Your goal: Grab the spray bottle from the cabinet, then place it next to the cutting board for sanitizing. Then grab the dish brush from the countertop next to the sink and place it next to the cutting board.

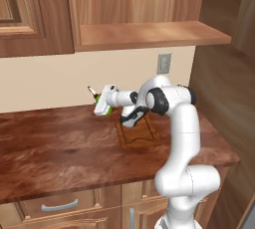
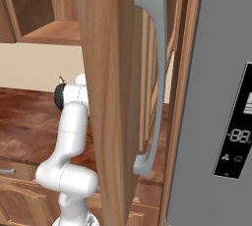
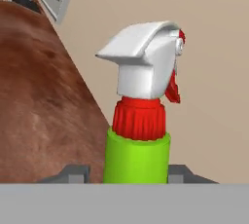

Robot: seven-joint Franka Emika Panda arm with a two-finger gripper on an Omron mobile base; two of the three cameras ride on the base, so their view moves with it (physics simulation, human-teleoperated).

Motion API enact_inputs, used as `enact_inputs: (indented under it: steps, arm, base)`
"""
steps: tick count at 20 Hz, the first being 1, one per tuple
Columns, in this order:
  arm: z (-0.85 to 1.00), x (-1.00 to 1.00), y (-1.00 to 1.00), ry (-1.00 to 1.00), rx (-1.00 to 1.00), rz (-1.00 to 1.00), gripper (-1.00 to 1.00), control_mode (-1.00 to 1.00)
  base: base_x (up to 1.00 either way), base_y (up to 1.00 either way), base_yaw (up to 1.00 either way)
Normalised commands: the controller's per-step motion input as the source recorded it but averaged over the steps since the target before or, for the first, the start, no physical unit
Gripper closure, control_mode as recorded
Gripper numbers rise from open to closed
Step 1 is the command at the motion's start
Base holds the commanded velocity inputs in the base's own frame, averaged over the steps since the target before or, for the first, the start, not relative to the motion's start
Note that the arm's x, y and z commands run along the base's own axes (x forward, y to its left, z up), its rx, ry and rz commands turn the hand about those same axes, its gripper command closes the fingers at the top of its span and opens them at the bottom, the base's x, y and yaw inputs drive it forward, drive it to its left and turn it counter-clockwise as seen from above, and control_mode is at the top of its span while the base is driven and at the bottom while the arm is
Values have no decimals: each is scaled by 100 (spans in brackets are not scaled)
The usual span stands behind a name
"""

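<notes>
the hand (image 1: 102,104) sits around the green spray bottle (image 3: 138,121), a finger (image 3: 73,173) on each side, but i cannot tell if it grips or has let go. the bottle is tilted between the fingers, near the cutting board (image 1: 137,134). i think this is the putting-down step. next the hand should back off, then go find the brush. the bottle looks smooth plastic; the board is flat brown wood.

Glossy plastic spray bottle (image 3: 138,121), matt wood-grain countertop (image 1: 60,148)
</notes>
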Motion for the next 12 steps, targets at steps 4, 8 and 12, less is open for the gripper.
enact_inputs:
  steps: [4, 8, 12]
  arm:
    - [-49, 0, -100, -15, 26, 24, -100, -100]
    - [-49, 4, -99, -6, 37, 17, -100, -100]
    - [-40, 4, -90, -7, 34, 8, -100, -100]
  base:
    - [0, 0, 0]
    - [0, 0, 0]
    - [0, 0, 0]
